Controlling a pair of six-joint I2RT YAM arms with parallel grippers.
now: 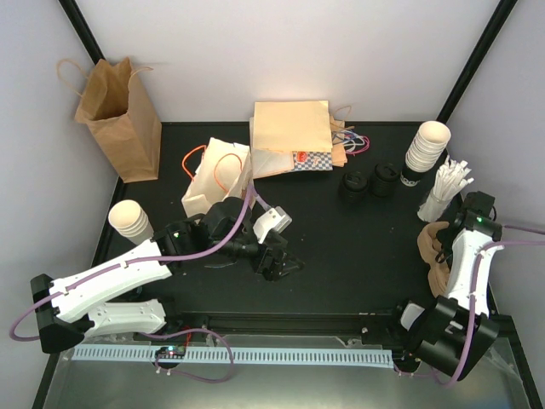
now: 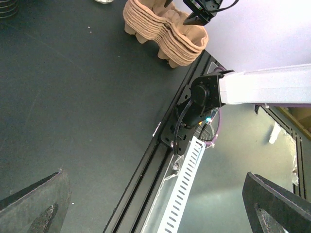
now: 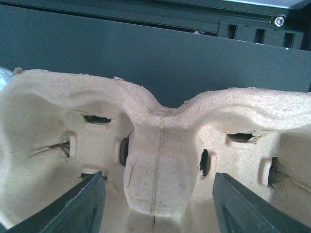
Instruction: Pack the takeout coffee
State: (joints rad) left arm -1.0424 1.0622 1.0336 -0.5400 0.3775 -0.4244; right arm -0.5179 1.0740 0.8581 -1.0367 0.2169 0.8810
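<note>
I see no cream cup with a black lid in any view. A stack of lidless cream cups (image 1: 129, 219) stands at the table's left. My left gripper (image 1: 285, 266) is open and empty over the middle of the black table; in the left wrist view (image 2: 155, 213) only its two fingertips show, wide apart. My right gripper (image 1: 443, 234) is at the right edge, over a stack of brown pulp cup carriers (image 1: 433, 251). In the right wrist view (image 3: 158, 199) it is open, its fingers either side of the top carrier's centre post (image 3: 158, 165), not closed on it.
A brown paper bag (image 1: 119, 111) stands upright at the back left. A white bag with orange handles (image 1: 217, 175) and a pile of flat bags (image 1: 289, 136) lie at the back middle. Black lids (image 1: 368, 181), stacked cups (image 1: 426, 149) and white sticks (image 1: 447, 183) are at the back right.
</note>
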